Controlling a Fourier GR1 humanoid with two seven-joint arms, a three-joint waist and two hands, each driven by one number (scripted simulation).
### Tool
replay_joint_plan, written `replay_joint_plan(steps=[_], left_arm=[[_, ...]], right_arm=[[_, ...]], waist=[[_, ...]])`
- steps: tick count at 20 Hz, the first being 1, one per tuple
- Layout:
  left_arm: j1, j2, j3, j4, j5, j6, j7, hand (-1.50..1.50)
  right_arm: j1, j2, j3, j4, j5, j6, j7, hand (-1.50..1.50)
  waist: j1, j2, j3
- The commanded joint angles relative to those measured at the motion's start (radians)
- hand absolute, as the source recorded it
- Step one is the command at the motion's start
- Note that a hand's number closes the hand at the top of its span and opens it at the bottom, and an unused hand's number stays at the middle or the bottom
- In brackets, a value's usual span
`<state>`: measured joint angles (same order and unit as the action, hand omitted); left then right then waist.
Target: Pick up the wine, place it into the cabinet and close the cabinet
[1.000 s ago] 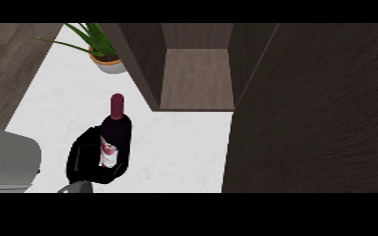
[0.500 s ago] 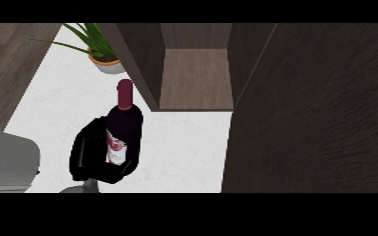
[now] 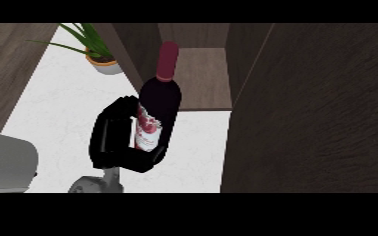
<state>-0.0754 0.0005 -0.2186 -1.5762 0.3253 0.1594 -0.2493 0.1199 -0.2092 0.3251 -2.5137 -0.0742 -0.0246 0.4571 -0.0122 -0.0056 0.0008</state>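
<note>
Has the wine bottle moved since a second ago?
Yes. The wine bottle, held in the hand, has moved up the view toward the open cabinet; its top now overlaps the cabinet's opening.

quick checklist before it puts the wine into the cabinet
1. Wine bottle held: ok, the robot hand is curled round its lower body.
2. Bottle upright enough: ok, neck points up toward the opening, slightly tilted.
3. Cabinet open: ok, the inner shelf shows.
4. Shelf free where visible: ok; deeper part cannot tell.
5. Cabinet door out of the path: ok, it stands open to the right of the bottle.
6. Potted plant clear of the path: ok, it sits left of the cabinet.
</note>
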Motion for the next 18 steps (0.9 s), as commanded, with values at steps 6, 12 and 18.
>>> replay_joint_plan(steps=[6, 12, 18], left_arm=[[-0.255, 0.0, -0.127, 0.064, 0.062, 0.341, 0.136, 1.5], [-0.349, -0.001, -0.134, 0.183, 0.037, 0.384, 0.127, 1.5], [-0.431, -0.001, -0.137, 0.376, 0.092, 0.404, 0.038, 1.5]], right_arm=[[0.064, -0.012, -0.021, -0.225, -0.092, 0.01, 0.093, -1.5], [0.094, 0.002, -0.018, -0.21, -0.099, 0.034, 0.05, -1.5], [0.099, -0.003, -0.049, -0.2, -0.109, 0.052, 0.044, -1.5]], waist=[[-0.017, 0.004, -0.001], [-0.011, 0.004, -0.001], [-0.017, 0.007, -0.001]])
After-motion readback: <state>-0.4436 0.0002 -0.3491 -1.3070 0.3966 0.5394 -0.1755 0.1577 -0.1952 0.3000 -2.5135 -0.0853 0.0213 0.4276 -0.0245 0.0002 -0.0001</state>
